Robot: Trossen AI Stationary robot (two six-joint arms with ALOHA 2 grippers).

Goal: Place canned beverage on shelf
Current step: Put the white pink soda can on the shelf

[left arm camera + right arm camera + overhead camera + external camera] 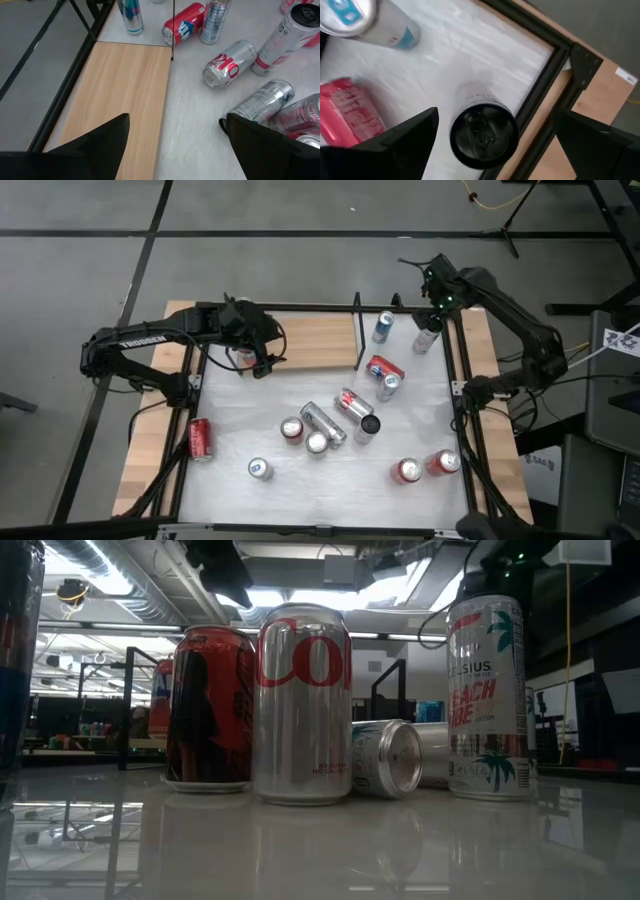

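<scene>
Black-topped can (pixel 484 134) upright directly beneath right end effector (pixel 490 145), fingers spread for grasp | left end effector (pixel 172 145) spread, empty, over shelf (pixel 120 90) edge

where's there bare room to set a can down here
The shelf board is bare between the left gripper and its black end rail. The white tabletop is also free between the red can at the left edge and the central cluster. Centre and right side are crowded with cans.

The shelf (pixel 305 342) is matt light wood; beside it, shiny metal cans (pixel 323 423) lie on the glossy whitish tabletop (pixel 240 430).
</scene>
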